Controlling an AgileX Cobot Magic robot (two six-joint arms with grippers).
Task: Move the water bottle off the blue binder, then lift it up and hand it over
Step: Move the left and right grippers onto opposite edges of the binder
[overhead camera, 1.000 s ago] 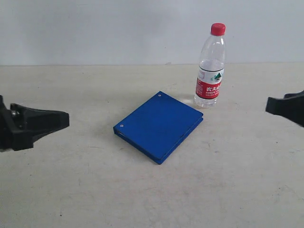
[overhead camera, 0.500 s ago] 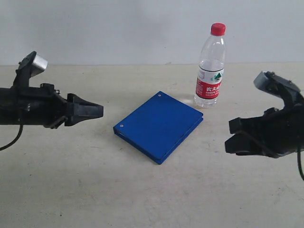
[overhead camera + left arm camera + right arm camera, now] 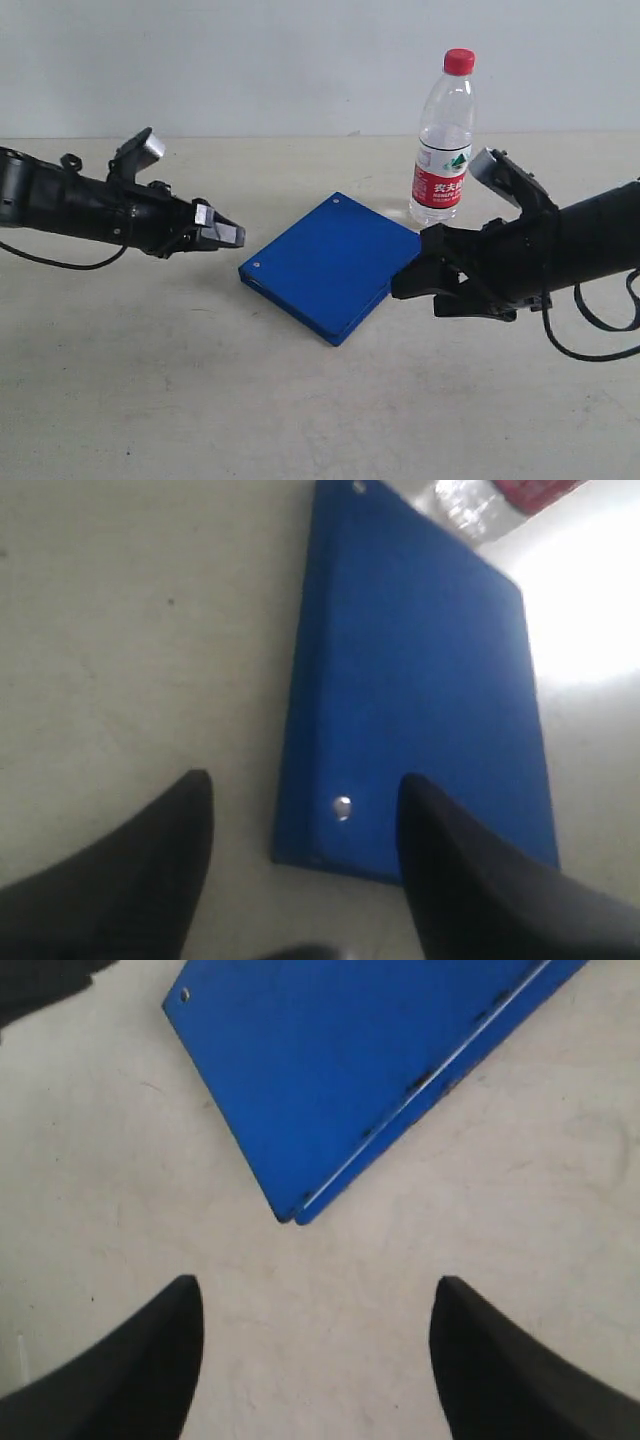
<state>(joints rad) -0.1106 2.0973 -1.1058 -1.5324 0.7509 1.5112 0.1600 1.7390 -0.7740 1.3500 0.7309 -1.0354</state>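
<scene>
Your left claw [image 3: 305, 785] and right claw [image 3: 316, 1295] are both spread and empty. Bump the tall clear red-capped plastic bottle [image 3: 441, 150] beside the flat blue binder [image 3: 335, 263] and it may tip.

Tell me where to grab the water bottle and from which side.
Grip the water bottle around its labelled body, jaws level, with the right gripper coming from its own side: it stands upright, round, the blue binder close at its front left.
</scene>
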